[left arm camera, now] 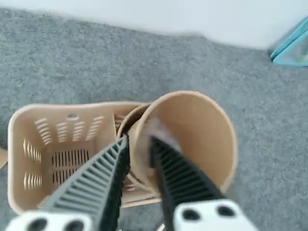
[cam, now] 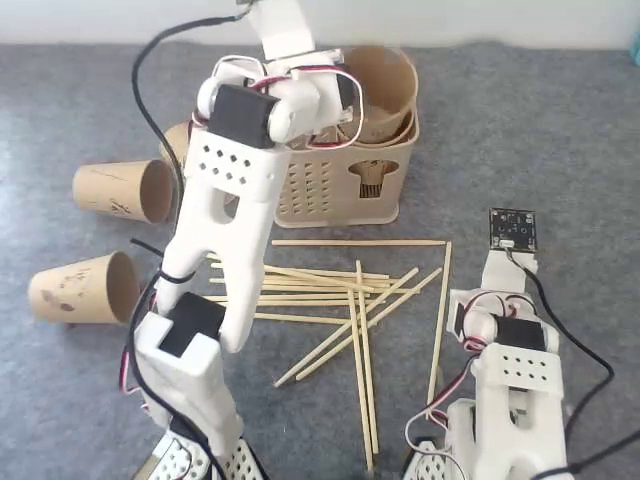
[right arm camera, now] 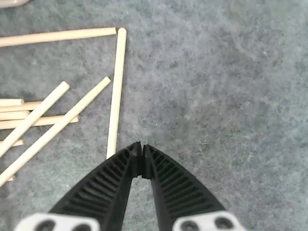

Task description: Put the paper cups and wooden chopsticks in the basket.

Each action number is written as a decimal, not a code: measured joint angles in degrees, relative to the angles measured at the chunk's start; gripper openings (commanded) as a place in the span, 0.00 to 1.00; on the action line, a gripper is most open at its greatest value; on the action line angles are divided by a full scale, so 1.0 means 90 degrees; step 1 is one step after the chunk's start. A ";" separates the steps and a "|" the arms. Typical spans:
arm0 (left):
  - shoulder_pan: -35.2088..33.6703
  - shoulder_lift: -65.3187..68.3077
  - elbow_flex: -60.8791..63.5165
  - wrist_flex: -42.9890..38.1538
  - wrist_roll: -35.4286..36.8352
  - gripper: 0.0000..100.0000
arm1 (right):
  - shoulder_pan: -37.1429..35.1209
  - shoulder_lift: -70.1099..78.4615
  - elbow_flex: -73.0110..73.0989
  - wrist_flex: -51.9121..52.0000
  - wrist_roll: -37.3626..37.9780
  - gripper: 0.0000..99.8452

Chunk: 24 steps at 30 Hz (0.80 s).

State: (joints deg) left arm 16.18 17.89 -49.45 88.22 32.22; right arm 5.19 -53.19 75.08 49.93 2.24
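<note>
My left gripper (left arm camera: 139, 144) is opening on the rim of a brown paper cup (left arm camera: 192, 130), one finger inside and one outside. It is letting go of the cup (cam: 385, 85), tilted over the right end of the beige basket (cam: 330, 190), on top of another cup (cam: 395, 128) in the basket. Two more paper cups (cam: 120, 190) (cam: 80, 290) lie on their sides at the left, and a third (cam: 177, 140) peeks out behind the left arm. Several wooden chopsticks (cam: 340, 295) lie scattered in front of the basket. My right gripper (right arm camera: 141, 148) is shut and empty just above the carpet, beside a chopstick (right arm camera: 116, 91).
Grey carpet covers the table. The left arm's white links (cam: 230, 230) stretch over the left part of the chopstick pile. The right arm (cam: 510, 370) sits at the front right, with open carpet to its right and behind it.
</note>
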 measured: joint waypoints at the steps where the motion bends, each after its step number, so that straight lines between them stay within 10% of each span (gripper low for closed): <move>1: 0.0000 0.0000 -0.0039 0.0127 0.0000 0.33 | 0.0000 0.0000 0.0000 0.0000 0.0000 0.01; 13: -0.1201 -0.1153 -0.0850 0.1162 -0.0068 0.26 | 0.0000 0.0000 0.0000 0.0000 0.0000 0.01; 24: -0.3468 -0.4669 0.3477 0.1172 -0.1475 0.26 | 0.0020 0.0000 0.0000 0.0000 0.0000 0.01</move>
State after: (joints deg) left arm -15.03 -24.13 -18.15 98.77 18.95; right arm 5.36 -53.19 75.08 49.93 2.24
